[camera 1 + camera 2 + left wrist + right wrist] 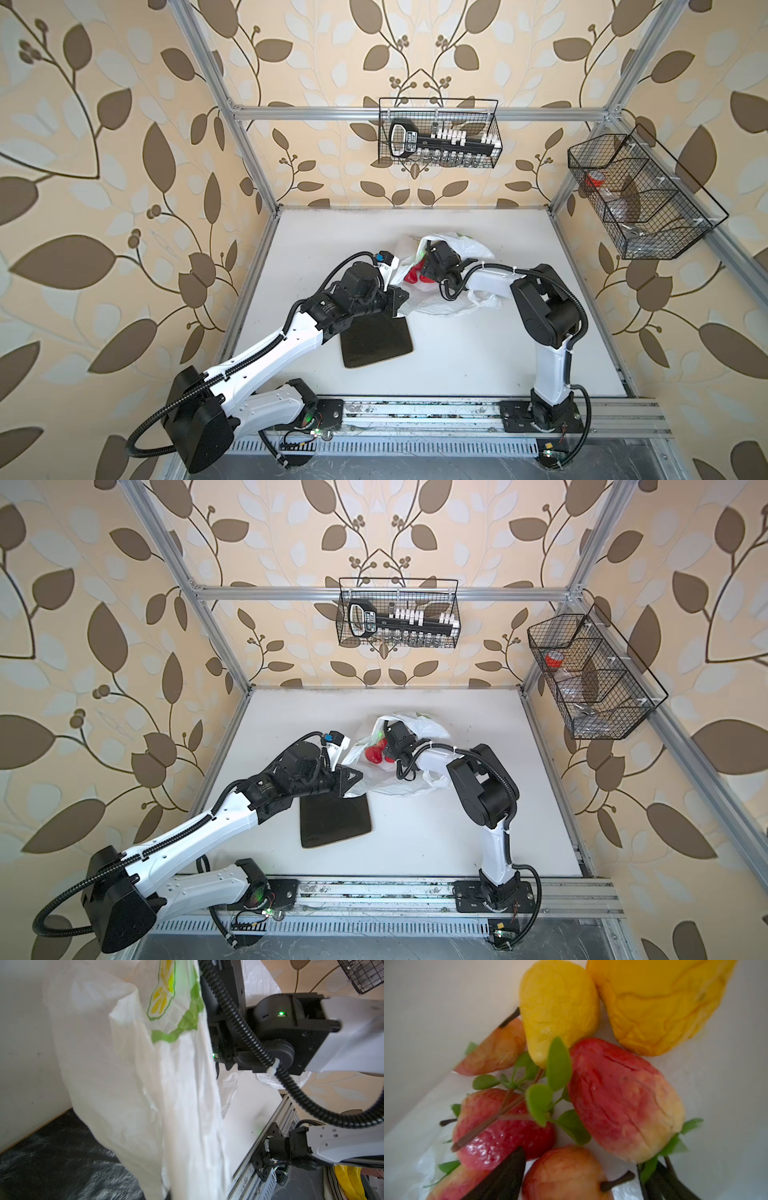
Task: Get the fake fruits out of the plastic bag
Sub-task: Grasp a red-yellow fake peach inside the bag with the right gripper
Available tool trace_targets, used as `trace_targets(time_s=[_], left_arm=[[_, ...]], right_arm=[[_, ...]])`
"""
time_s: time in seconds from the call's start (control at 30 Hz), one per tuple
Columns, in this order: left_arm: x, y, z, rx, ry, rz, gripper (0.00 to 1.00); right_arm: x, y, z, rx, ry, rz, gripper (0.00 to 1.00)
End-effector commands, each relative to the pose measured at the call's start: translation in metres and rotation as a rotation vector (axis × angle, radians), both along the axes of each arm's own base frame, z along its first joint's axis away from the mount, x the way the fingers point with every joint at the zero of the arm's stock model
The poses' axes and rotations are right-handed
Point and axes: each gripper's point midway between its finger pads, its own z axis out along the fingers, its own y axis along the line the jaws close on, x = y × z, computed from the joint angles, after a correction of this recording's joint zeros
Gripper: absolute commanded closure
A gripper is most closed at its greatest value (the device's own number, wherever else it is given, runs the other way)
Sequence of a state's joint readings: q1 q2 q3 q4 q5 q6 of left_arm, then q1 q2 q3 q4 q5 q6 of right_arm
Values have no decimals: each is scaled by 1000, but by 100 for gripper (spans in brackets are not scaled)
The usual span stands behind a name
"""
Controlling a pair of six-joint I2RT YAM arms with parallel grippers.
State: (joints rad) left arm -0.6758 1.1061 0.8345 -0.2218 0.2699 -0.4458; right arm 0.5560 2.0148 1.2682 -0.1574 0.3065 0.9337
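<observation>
My left pincer point(397, 298) is pressed together on the edge of the bag point(467, 246) and holds that side up off the table point(478, 357). In the left wrist view the bag hangs like a white sheet with a yellow lemon print on it.

My right pincer point(427, 269) is down inside the bag's mouth. Its jaws are spread wide and nothing is pinched. The fruits point(623, 1101) are in the bag, in a heap right under that pincer: red ones, two yellow ones point(558, 1005) and a green sprig point(542, 1093) lying across them. One red fruit sits between the jaws.

The black tray point(378, 343) lies just beside the bag, under my left arm.
</observation>
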Motion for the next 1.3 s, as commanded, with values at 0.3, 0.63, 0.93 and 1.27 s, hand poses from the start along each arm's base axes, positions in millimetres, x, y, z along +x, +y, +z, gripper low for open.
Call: trace_targets(time_s=[0.3,0.63,0.93,1.27], left_arm=[[17,-3,14,-14,-28,81,100],[30,8,6,23,-19,186,100],[33,8,-1,40,-11,195,100],[53,9,6,75,-45,253,100]], right_arm=[[-9,1,-15,-29,80,-20,39],[-22,-4,24,-25,10,72,62],[-47,-2,69,86,-115,228,70],[-82,10,120,139,-266,497,71]])
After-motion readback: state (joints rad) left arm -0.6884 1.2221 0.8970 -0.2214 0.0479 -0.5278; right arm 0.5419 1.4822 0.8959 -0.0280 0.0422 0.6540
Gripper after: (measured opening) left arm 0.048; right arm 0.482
